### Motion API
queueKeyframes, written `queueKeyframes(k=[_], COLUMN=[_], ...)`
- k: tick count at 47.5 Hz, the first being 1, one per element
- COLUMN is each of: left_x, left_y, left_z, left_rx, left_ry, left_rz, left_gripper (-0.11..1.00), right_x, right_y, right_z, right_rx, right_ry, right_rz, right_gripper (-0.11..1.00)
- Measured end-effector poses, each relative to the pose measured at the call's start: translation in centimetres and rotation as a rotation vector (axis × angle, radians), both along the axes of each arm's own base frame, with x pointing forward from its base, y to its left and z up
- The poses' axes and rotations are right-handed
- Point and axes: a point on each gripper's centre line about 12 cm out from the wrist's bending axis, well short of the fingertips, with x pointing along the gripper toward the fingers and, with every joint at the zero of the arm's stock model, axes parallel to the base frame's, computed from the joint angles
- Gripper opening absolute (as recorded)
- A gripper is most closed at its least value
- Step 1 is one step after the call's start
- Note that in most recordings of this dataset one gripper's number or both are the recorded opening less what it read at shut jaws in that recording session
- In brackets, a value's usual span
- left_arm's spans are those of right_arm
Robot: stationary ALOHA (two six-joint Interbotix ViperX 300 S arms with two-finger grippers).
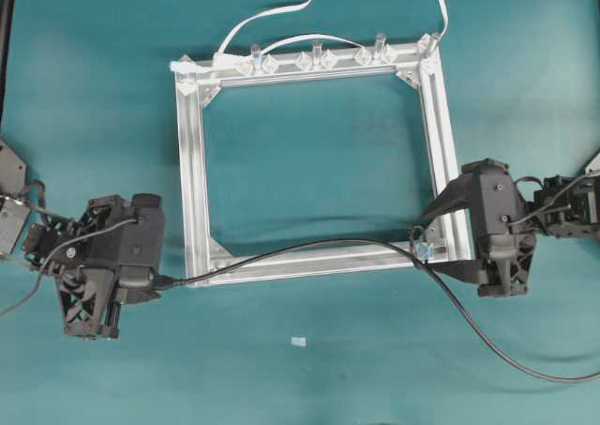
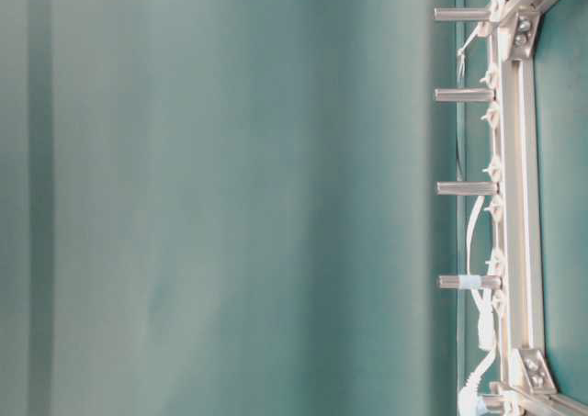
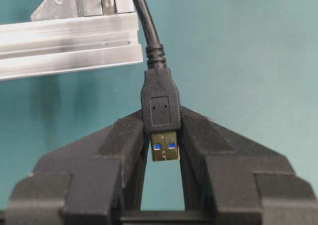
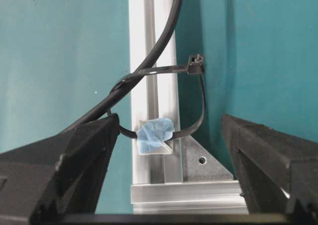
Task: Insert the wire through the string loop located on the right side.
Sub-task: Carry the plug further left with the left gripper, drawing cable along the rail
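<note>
The wire [image 1: 309, 247] is a thin black cable running along the front rail of the aluminium frame [image 1: 192, 162]. Its USB plug [image 3: 160, 103] has a metal tip and is pinched between my left gripper's [image 3: 161, 123] fingers. In the overhead view that left gripper [image 1: 148, 280] sits just off the frame's front-left corner. The string loop [image 4: 201, 101] is a thin dark loop with a pale-blue bit [image 4: 155, 135] at its base, standing on the frame's front-right corner [image 1: 420, 250]. The wire [image 4: 149, 56] crosses the loop's left end and appears to pass through it. My right gripper [image 4: 170, 120] is open and straddles the loop.
Clear pegs [image 1: 317, 48] and white flat cables [image 1: 281, 14] line the frame's far rail, with the pegs [image 2: 464, 95] pointing left in the table-level view. The wire's slack [image 1: 506, 355] trails off to the front right over the teal table. A small white scrap [image 1: 298, 341] lies near the front.
</note>
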Motion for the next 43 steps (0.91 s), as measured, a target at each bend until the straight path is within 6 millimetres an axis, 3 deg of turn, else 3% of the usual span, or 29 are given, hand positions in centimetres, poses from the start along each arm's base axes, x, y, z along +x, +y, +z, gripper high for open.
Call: queueKeyframes(k=[15, 23, 26, 30, 43], left_x=[-0.5, -0.6, -0.6, -0.7, -0.7], left_y=[0.1, 0.1, 0.1, 0.1, 0.1], left_z=[-2.2, -3.1, -3.1, -3.2, -3.2], left_rx=[0.038, 0.051, 0.054, 0.056, 0.059], left_ry=[0.109, 0.145, 0.149, 0.151, 0.148], left_rz=[-0.001, -0.003, -0.004, -0.006, -0.009], left_gripper=[0.23, 0.7, 0.81, 0.74, 0.74], right_x=[0.2, 0.3, 0.3, 0.3, 0.3], right_y=[0.0, 0.1, 0.1, 0.1, 0.1], right_z=[0.2, 0.3, 0.3, 0.3, 0.3], right_rx=[0.001, 0.002, 0.003, 0.004, 0.003], right_ry=[-0.006, -0.008, -0.009, -0.007, -0.009], right_rz=[0.0, 0.0, 0.0, 0.001, 0.002], right_gripper=[0.95, 0.95, 0.95, 0.95, 0.95])
